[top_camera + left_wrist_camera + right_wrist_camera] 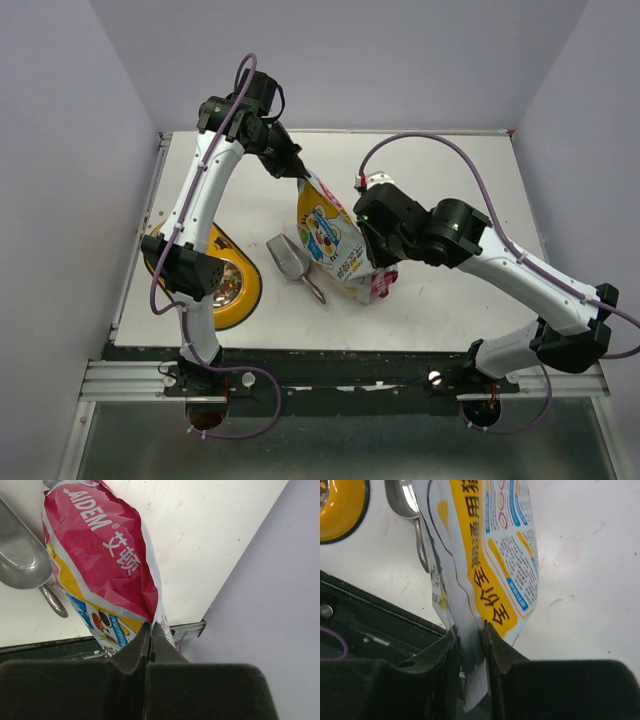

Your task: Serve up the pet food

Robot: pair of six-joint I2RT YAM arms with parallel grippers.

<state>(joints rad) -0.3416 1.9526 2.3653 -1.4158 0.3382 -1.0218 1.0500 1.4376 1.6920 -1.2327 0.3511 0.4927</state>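
The pet food bag (330, 240) runs lengthwise from top centre toward lower right. The left claw (300, 177) pinches its far end and the right claw (469, 630) is slightly open at its near edge.

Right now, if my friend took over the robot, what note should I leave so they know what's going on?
Left gripper: shut on the far end of the pet food bag.
Right gripper: slightly open at the bag's near edge.
Things: the bag stretches between the two grippers. The scoop lies just left of it, and the yellow feeder is farther left, partly under the left arm.
Done: bag gripped at the far end.
Left: open the bag if it is sealed (can't tell), then get kibble into the feeder.
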